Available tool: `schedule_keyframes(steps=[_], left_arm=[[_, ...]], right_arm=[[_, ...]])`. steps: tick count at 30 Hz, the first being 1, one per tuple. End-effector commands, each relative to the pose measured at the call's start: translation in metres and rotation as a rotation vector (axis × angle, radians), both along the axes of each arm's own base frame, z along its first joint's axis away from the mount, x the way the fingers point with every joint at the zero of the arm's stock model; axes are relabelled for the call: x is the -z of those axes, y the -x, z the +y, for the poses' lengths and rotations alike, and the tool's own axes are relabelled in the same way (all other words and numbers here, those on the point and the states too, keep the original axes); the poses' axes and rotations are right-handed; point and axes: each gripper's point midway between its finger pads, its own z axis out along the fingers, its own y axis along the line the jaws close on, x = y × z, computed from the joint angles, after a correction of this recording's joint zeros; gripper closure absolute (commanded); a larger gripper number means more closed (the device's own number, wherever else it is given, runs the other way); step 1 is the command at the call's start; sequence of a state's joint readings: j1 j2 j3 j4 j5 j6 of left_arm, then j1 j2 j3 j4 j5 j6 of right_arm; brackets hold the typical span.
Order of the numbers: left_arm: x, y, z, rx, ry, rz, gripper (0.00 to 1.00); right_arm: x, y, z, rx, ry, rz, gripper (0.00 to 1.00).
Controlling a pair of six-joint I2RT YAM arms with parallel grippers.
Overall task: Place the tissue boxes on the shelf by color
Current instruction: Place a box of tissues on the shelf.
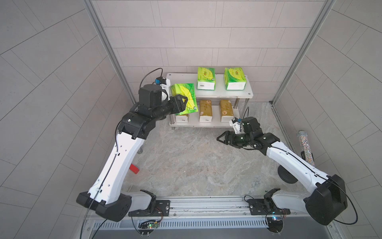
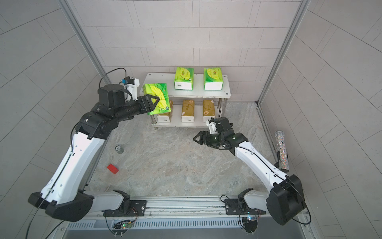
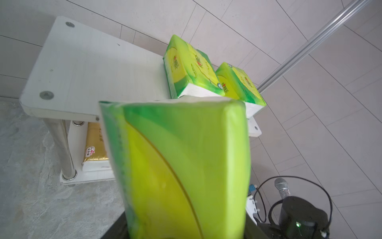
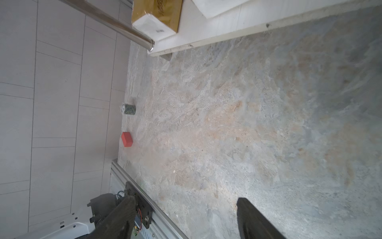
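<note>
Left end effector (image 1: 184, 101) is clamped on a green tissue box (image 1: 182, 90), tilted, right at the left front corner of the shelf (image 1: 227, 94) top board. Two other green boxes (image 1: 206, 78) sit up top, with three gold boxes (image 1: 205, 110) on the lower board. Right end effector (image 1: 220, 138) hangs over the desk (image 1: 186, 161), jaws apart, holding nothing.

Glossy plastic-wrapped tissue boxes (image 1: 206, 78), matt white shelf boards (image 1: 219, 82), shiny metal legs (image 3: 62, 144), stone-look table (image 1: 196, 161)

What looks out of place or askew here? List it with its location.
One green pack is not shelved: the left pincer holds it tilted by the shelf's front left corner. A red block and a small cylinder sit near the table's left edge, unrelated to sorting.
</note>
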State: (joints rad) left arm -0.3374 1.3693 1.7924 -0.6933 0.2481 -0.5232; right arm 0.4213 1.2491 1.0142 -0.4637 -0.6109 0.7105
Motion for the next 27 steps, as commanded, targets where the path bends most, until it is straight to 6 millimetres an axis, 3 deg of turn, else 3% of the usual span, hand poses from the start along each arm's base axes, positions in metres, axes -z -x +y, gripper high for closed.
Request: schedule_keyframes(steps=[1,5,10,17,27], left_arm=[[-0.004,-0.038,0.018,-0.056,0.077,0.006,0.37],[-0.012,-0.073,0.032,-0.08,0.141,-0.005,0.38],[-0.026,-0.097,0.034,-0.058,0.158,-0.025,0.38],[-0.013,-0.125,0.035,-0.062,0.229,0.019,0.36],[0.015,-0.155,0.035,-0.057,0.21,0.096,0.24]], right_arm=[[-0.002,0.015,-0.002,-0.065,0.082,-0.005,0.2],[0.005,0.027,-0.003,-0.095,0.122,0.005,0.2],[0.013,0.033,0.0,-0.089,0.106,0.012,0.2],[0.02,0.038,0.005,-0.107,0.104,0.018,0.2],[0.019,0.033,0.008,-0.106,0.092,0.008,0.2]])
